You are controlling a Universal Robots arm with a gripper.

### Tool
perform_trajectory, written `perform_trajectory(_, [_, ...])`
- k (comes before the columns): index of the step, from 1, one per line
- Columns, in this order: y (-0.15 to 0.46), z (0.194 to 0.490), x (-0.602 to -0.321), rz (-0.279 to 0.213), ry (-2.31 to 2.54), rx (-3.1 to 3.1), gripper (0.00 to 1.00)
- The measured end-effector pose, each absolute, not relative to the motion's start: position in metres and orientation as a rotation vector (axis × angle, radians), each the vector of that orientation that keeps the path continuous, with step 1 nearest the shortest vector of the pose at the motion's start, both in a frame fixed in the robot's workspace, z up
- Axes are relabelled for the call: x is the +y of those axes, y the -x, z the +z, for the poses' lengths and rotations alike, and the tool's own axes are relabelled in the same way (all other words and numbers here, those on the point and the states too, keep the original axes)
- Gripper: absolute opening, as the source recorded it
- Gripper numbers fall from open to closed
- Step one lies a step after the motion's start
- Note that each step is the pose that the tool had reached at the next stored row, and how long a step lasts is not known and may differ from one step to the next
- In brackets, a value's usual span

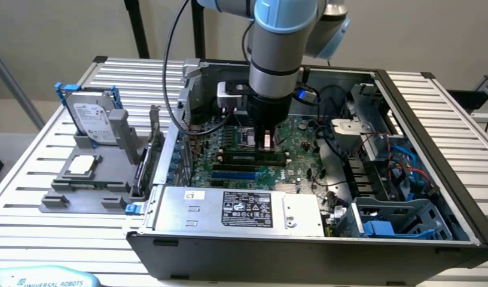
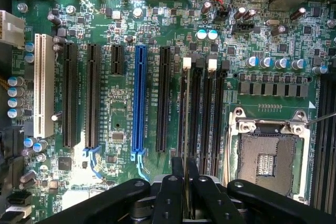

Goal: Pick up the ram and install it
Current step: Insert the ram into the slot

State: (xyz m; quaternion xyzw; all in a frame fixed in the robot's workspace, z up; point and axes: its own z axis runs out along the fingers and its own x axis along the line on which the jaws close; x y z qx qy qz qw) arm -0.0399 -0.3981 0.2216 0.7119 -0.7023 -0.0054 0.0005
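Risks, from the exterior view's left to right: hard drive (image 1: 93, 116) and processor (image 1: 83, 163) wait on the table fixture. Your jaws (image 2: 186, 195) are clamped on the ram (image 2: 186, 129), edge-on above the memory slots (image 2: 202, 116); slight misalignment could jam it against a latch.

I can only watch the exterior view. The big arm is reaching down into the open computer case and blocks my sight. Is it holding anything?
Observer: Yes. In the wrist view the gripper looks shut on the ram, a thin stick seen edge-on.
Visitor: Where is it pointing?
Observer: It runs in line with the black memory slots, just under a white latch.
Visitor: What sits beside those?
Observer: A processor socket in a metal frame, with no chip in it.
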Motion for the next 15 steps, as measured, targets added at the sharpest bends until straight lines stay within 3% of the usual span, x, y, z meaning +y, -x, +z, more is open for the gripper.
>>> perform_trajectory(1, [0.04, 0.222, -0.398, -0.016, -2.236, -2.206, 0.21])
perform_trajectory(3, [0.04, 0.222, -0.398, -0.016, -2.236, -2.206, 0.21])
perform_trajectory(4, [0.04, 0.223, -0.398, -0.017, -2.236, -2.206, 0.28])
perform_trajectory(12, [0.041, 0.244, -0.398, -0.02, -2.235, -2.205, 0.28])
perform_trajectory(14, [0.042, 0.245, -0.398, -0.021, -2.235, -2.205, 0.25])
perform_trajectory(15, [0.042, 0.245, -0.398, -0.021, -2.236, -2.205, 0.19])
